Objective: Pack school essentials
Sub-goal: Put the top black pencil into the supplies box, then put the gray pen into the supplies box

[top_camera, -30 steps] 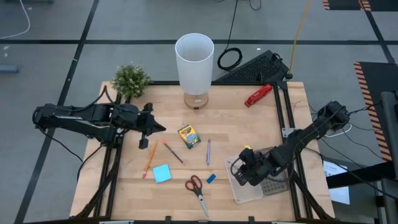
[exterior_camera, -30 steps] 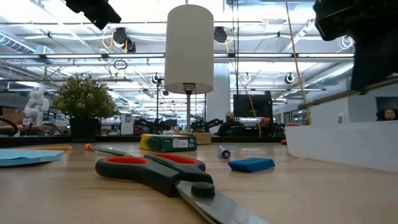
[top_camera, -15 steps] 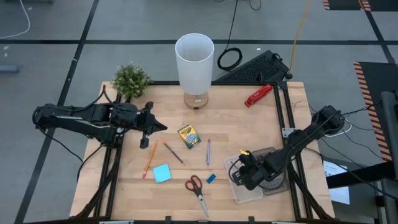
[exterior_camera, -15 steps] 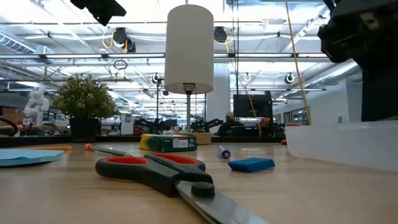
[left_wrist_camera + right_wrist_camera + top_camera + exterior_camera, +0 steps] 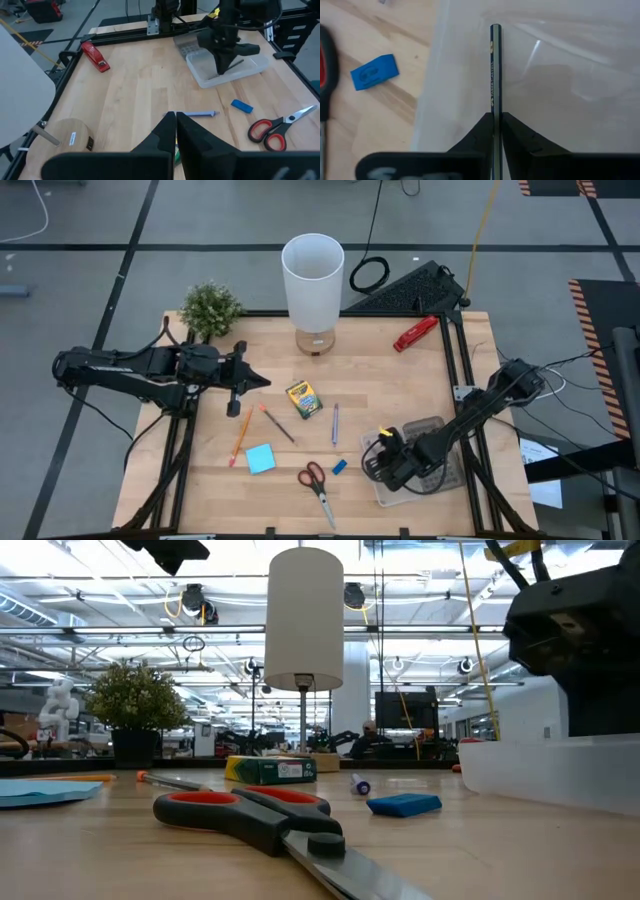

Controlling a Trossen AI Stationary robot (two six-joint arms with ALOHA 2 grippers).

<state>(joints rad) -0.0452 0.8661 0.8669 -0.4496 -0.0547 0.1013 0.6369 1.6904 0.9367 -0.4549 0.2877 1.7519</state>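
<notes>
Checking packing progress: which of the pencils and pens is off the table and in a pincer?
The dark pencil, clamped in the right pincer over the clear tray; the other three lie loose on the wood.

A tall white lamp (image 5: 313,280) on a round wooden base (image 5: 314,342) stands at the far middle of the wooden table (image 5: 400,395). A small green plant (image 5: 210,309) sits at the table's far left corner, and a red stapler-like tool (image 5: 414,334) lies toward the far right, well apart from the lamp. A black cable (image 5: 368,274) is coiled on the floor just beyond the table edge.
</notes>
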